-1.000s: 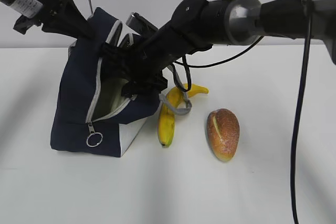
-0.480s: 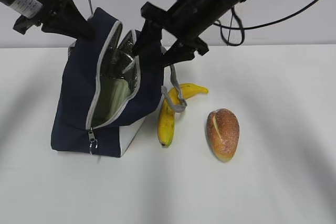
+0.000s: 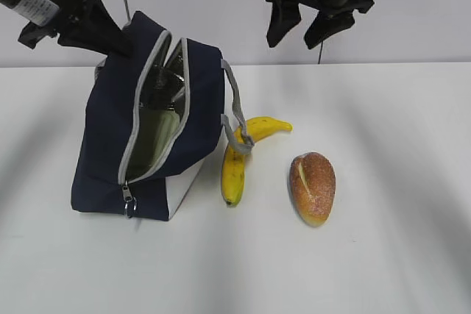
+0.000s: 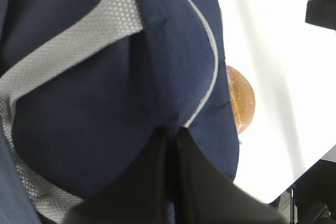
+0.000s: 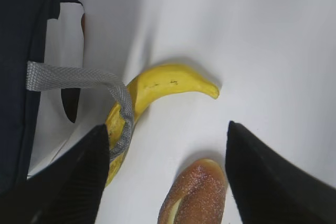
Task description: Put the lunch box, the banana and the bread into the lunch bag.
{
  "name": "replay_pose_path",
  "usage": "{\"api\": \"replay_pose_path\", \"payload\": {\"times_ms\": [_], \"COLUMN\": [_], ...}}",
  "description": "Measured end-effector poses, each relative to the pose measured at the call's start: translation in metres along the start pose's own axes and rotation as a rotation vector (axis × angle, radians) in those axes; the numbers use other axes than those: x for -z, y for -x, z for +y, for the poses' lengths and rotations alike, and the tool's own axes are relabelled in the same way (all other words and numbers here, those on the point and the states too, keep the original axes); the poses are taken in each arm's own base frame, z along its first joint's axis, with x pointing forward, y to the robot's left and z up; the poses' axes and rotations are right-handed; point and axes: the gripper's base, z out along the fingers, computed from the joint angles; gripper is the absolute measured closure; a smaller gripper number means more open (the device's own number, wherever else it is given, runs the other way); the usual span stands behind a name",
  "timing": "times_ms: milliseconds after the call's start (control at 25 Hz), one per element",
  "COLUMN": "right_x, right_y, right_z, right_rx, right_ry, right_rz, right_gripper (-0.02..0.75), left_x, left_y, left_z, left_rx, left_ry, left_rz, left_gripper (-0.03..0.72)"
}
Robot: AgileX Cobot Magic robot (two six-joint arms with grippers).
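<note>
The navy lunch bag [image 3: 110, 137] stands on the left with its zipper open. My left gripper [image 3: 116, 37] is shut on the bag's top edge, and its jaws pinch navy fabric in the left wrist view [image 4: 172, 132]. A pale green shape [image 3: 158, 134] lies inside the opening; it looks like the lunch box lid. The banana [image 3: 237, 159] lies right of the bag under a grey handle [image 3: 237, 119]. The bread [image 3: 313, 187] lies right of the banana. My right gripper [image 3: 293, 38] is open and empty, high above them. The right wrist view shows the banana [image 5: 163, 85] and the bread [image 5: 197, 195] below its fingers.
The white table [image 3: 383, 255] runs to a pale wall behind. The bag's grey handle [image 5: 79, 77] drapes across the banana. The bread [image 4: 241, 98] peeks past the bag's edge in the left wrist view.
My right gripper has pulled out of the bag's opening and risen up and to the right, open and empty. The left gripper has kept its hold on the bag.
</note>
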Motion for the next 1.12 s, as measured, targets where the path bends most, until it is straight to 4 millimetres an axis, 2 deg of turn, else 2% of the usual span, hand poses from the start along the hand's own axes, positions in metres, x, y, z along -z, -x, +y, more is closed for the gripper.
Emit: {"api": "replay_pose_path", "payload": {"times_ms": [480, 600, 880, 1120], "right_x": [-0.01, -0.02, -0.036, -0.045], "right_y": [-0.003, -0.012, -0.051, -0.053], "right_z": [-0.006, -0.009, -0.009, 0.001], "right_rx": [-0.006, -0.014, -0.049, -0.168], "right_ry": [-0.05, -0.057, -0.029, 0.091], "right_rz": [0.036, 0.084, 0.236, 0.168], "right_gripper": [0.226, 0.226, 0.227, 0.227], "left_x": [0.0, 0.0, 0.0, 0.0], "left_y": [-0.001, -0.001, -0.002, -0.003], "left_z": [0.0, 0.0, 0.0, -0.001], "left_rx": [0.0, -0.001, -0.001, -0.001], "left_ry": [-0.002, -0.003, -0.004, -0.006], "left_rz": [0.01, 0.013, 0.019, 0.028], "left_gripper": [0.686, 0.686, 0.686, 0.686]}}
